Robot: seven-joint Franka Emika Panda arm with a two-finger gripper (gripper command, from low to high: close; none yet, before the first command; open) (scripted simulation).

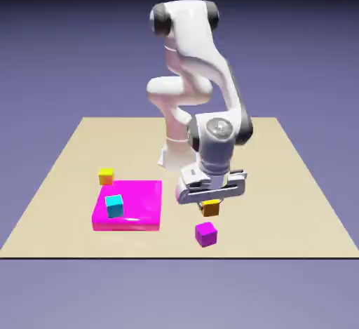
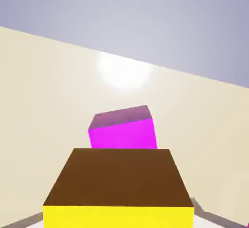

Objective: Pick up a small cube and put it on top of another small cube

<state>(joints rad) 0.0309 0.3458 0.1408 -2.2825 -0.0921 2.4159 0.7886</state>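
My gripper (image 1: 210, 204) is shut on a small orange-yellow cube (image 1: 210, 208), which hangs just under the hand above the table. In the hand view this cube (image 2: 119, 185) fills the bottom, large, and hides my fingertips. The small purple-magenta cube (image 1: 205, 233) rests on the table a little nearer the front edge than the held cube, apart from it. The hand view shows it (image 2: 124, 130) just beyond the held cube.
A flat bright magenta slab (image 1: 137, 208) lies on the exterior view's left with a cyan cube (image 1: 114, 205) on it. A second orange-yellow cube (image 1: 106, 176) sits on the table just behind the slab's far left corner. The tan table (image 1: 280, 194) spreads around.
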